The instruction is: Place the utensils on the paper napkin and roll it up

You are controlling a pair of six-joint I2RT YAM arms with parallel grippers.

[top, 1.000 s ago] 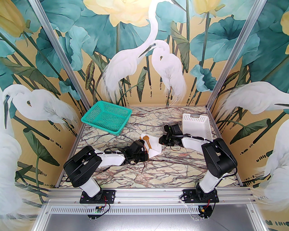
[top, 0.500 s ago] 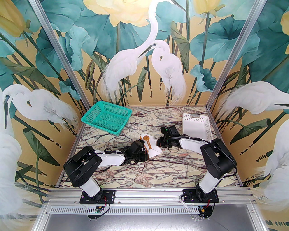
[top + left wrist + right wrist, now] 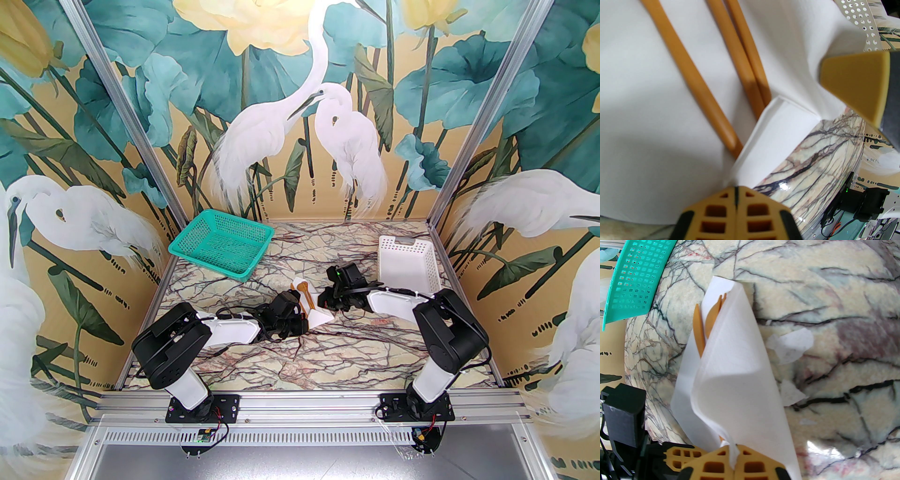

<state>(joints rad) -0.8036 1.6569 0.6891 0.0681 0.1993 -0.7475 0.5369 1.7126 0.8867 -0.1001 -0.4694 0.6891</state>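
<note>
**A:** What do you have on the left?

**B:** At ten o'clock on the table (image 3: 300, 365) your green basket (image 3: 220, 246) sits well apart from the work. Your left gripper (image 3: 736, 190) is pressed fully closed. The near corner of the paper napkin (image 3: 646, 105) puckers into its tips, so you have the paper pinched.

**A:** And the utensils?

**B:** From those jaws the utensils (image 3: 693, 70) run toward eleven and twelve o'clock. You see three orange-brown handles lying on the napkin, one alone and two touching side by side. Their ends tuck under a folded flap of napkin just ahead of your tips. The wood lies clear of the jaws.

**A:** The right side?

**B:** Your right gripper (image 3: 734, 451) is closed too, nipping the lifted edge of the napkin. The sheet rises from its tips like a tent toward twelve o'clock. The utensil heads peek out beneath it at eleven o'clock, apart from those jaws. From overhead, your left arm reaches the napkin from eight o'clock and your right from three.

**A:** Anything further right?

**B:** Small paper scraps (image 3: 792, 345) lie on the marble at two o'clock of the right jaws. Your white basket (image 3: 410, 265) stands at two o'clock on the table.
</note>
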